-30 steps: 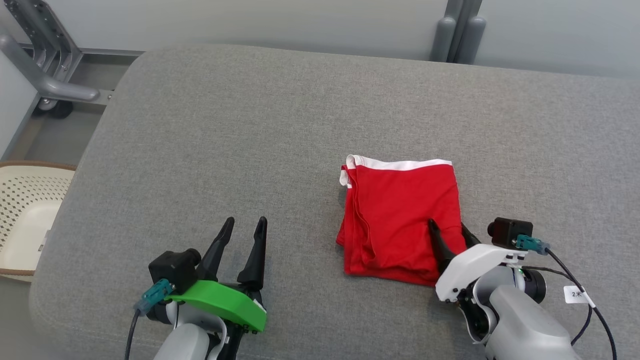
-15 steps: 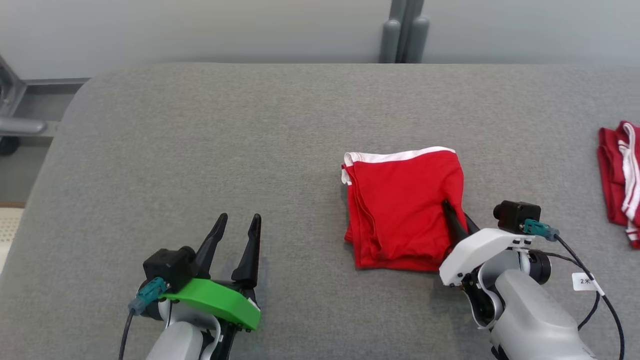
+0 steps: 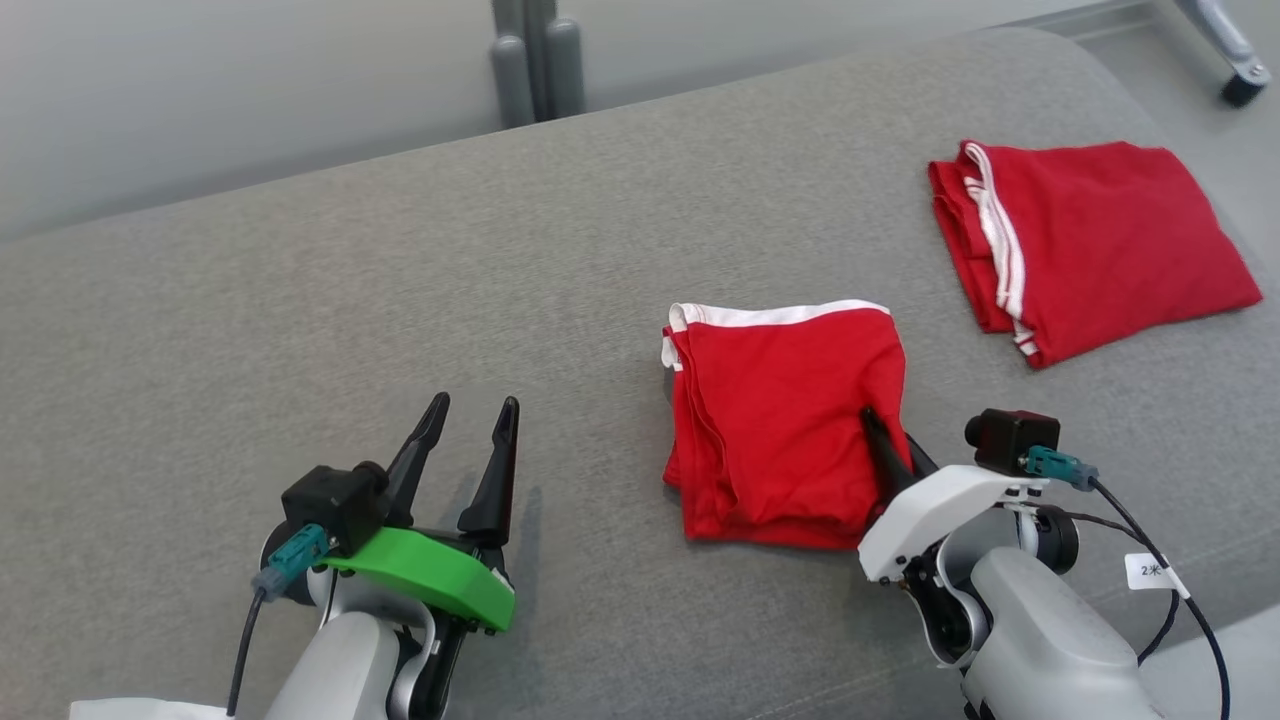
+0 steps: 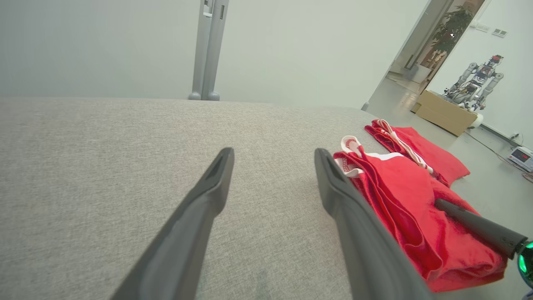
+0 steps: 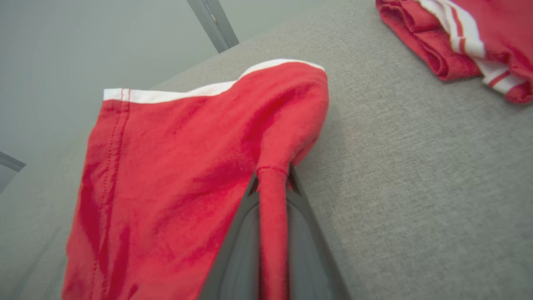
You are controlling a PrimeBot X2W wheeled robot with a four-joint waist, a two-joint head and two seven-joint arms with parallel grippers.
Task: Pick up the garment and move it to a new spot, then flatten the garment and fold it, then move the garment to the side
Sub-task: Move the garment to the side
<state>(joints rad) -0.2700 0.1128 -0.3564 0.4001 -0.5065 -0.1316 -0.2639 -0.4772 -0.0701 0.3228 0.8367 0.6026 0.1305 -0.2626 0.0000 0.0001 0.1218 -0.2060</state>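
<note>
A folded red garment (image 3: 780, 420) with a white band along its far edge lies on the grey cushioned surface (image 3: 400, 300). My right gripper (image 3: 888, 440) is shut on the garment's right edge, and a pinched fold of red cloth (image 5: 272, 200) runs between its two fingers. The garment (image 4: 399, 200) appears on the right of the left wrist view. My left gripper (image 3: 470, 418) stands open over bare grey fabric, well to the left of the garment, with nothing between its fingers (image 4: 216, 183).
A second folded red garment (image 3: 1090, 240) with white stripes lies at the far right of the surface. Grey posts (image 3: 528, 60) stand behind the far edge. The surface's right end curves off near that second garment, with floor beyond (image 3: 1220, 40).
The head camera has swung to the right, bringing the second red garment fully into view. My right gripper has closed on the garment's edge; the left gripper remains open.
</note>
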